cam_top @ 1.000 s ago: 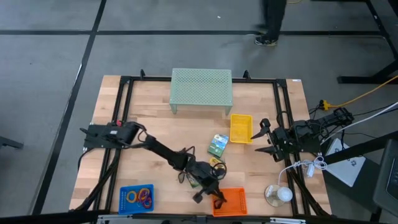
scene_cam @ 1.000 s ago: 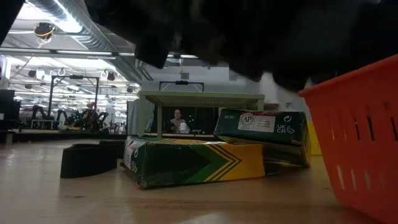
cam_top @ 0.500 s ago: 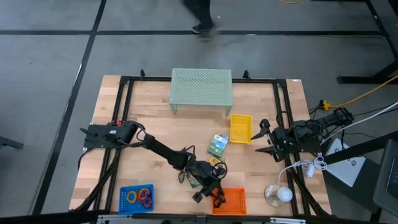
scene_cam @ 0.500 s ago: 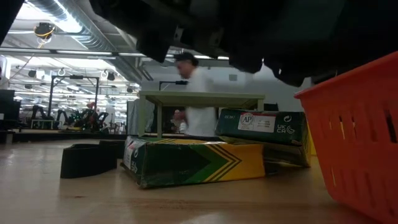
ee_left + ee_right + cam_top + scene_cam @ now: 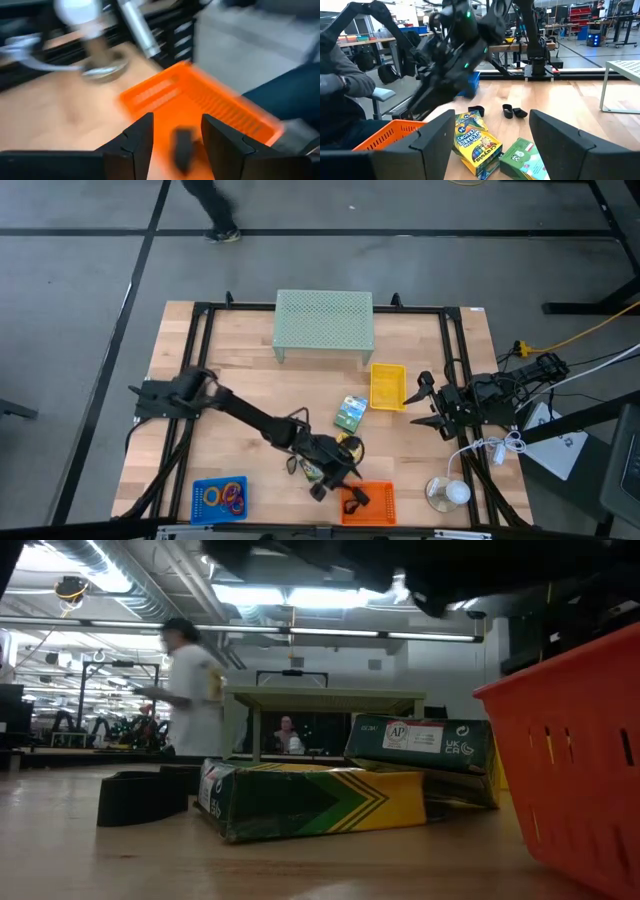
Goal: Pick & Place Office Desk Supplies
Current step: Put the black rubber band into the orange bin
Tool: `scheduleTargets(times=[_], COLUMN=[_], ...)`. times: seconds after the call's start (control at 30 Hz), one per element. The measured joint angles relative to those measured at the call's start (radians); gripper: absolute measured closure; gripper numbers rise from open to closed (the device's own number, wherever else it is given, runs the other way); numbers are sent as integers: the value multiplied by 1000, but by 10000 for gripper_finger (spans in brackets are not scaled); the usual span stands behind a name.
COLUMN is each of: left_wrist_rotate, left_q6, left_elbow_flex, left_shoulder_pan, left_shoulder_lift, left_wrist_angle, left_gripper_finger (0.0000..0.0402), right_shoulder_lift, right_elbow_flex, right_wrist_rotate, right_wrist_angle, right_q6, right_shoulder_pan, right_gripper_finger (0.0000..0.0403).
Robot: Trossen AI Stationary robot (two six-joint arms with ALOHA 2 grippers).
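Left gripper [image 5: 330,483] at near centre, beside orange slotted plastic basket [image 5: 375,502], fingers spread, nothing pinched. Small black clip [image 5: 357,498] lies inside basket. Glossy cardboard crayon box [image 5: 310,800] flat on wood table [image 5: 250,385], second box [image 5: 350,413] just beyond. Coloured rings [image 5: 225,496] in blue tray [image 5: 200,505], near left. Right gripper [image 5: 420,402] waits at right, jaws wide.
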Motion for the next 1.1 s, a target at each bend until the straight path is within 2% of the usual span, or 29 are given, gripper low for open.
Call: scheduleTargets(times=[0.17, 0.33, 0.43, 0.53, 0.7, 0.8, 0.87, 1.0, 1.1], left_wrist_rotate=[-165, -318, -419, -473, -466, -453, -405, -316, -297], left_q6=[53, 48, -9, -136, -301, -377, -427, -479, -518], left_elbow_flex=[-81, -261, -402, -534, -657, -659, -660, -660, -659], left_shoulder_pan=[-1, -2, 9, 29, 43, 43, 33, -1, -20], left_shoulder_lift=[-144, -323, -423, -494, -553, -568, -569, -569, -565], left_wrist_angle=[-88, -95, -96, -96, -124, -218, -266, -290, -319], left_gripper_finger=[246, 244, 244, 245, 245, 245, 245, 245, 245], right_shoulder_lift=[0, 0, 0, 0, 0, 0, 0, 0, 0], right_elbow_flex=[0, 0, 0, 0, 0, 0, 0, 0, 0], right_wrist_rotate=[-3, -6, -5, -7, -7, -5, -3, -1, 1], right_wrist_angle=[0, 0, 0, 0, 0, 0, 0, 0, 0], right_q6=[0, 11, 27, 27, 25, 22, 22, 19, 18], right_shoulder_pan=[0, 0, 0, 0, 0, 0, 0, 0, 0], right_gripper_finger=[147, 147, 147, 147, 147, 147, 147, 147, 147])
